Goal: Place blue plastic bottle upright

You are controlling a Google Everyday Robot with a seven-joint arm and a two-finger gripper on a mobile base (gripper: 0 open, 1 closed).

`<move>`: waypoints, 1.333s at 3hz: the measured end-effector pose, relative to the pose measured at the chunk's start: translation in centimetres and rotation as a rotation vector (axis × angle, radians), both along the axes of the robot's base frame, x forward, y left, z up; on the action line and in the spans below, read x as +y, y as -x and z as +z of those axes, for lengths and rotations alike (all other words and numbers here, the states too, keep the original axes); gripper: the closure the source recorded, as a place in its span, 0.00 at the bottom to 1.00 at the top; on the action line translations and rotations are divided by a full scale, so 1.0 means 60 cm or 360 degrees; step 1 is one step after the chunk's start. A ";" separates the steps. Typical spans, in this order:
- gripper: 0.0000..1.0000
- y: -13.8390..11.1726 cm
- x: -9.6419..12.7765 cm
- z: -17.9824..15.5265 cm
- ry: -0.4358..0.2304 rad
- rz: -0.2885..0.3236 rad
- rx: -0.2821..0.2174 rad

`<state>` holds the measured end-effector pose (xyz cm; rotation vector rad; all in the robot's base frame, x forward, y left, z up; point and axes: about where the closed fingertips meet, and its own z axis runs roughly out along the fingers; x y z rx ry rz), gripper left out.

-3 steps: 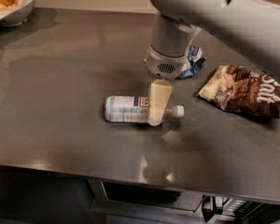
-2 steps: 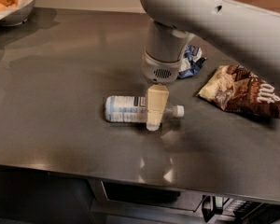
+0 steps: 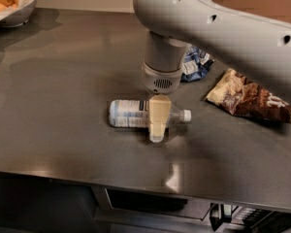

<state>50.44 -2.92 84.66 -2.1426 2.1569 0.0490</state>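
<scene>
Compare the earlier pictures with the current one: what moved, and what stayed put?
The gripper came lower and slightly left in view, at the neck end of the blue plastic bottle. Nothing lifted. It stayed on its side, cap rightward; brown snack bag, blue wrapper and bowl unchanged.

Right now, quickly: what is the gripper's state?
Gripper: down at the lying bottle, near its neck; open or closed cannot be told.

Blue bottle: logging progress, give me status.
Gripper low over bottle, near its neck. It lies on its side, cap right. Clear of it: brown snack bag, further right.
</scene>
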 end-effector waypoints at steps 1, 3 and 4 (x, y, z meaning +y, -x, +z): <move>0.00 0.001 0.003 -0.004 0.0015 0.0012 0.0008; 0.41 0.003 0.007 -0.002 0.0039 0.0064 0.0022; 0.64 0.002 0.006 0.004 0.0036 0.0112 0.0000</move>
